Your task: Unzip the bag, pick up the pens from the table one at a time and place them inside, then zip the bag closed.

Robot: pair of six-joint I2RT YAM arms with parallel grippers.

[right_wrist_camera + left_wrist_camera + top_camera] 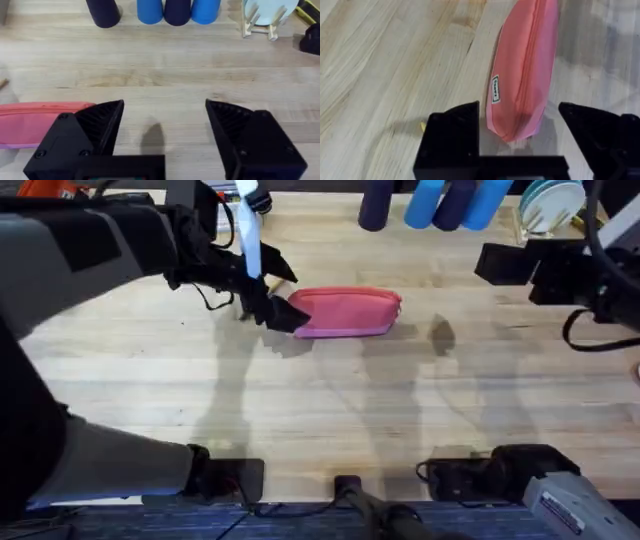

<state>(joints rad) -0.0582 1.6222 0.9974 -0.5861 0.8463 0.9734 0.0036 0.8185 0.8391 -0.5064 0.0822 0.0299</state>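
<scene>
From close in at the left wrist, the left gripper (520, 150) stands spread wide around the near end of the bag (525, 70), whose zipper seam and small side label show plainly; the soft, light fabric looks likely to slide unless pinned at that end. Farther off, overhead, the bag (345, 312) lies mid-table (320, 410), while the right gripper (160, 135) hangs released, holding nothing.

Row of four upright cylinders along the far edge of the bench (165, 70): a dark navy one (103, 12), a blue one (150, 11), a second dark navy one (177, 11), a second blue one (205, 11). Just beside the row's last blue cylinder, a pale blue plate (270, 11) stands upright in a light wooden rack (258, 30).
</scene>
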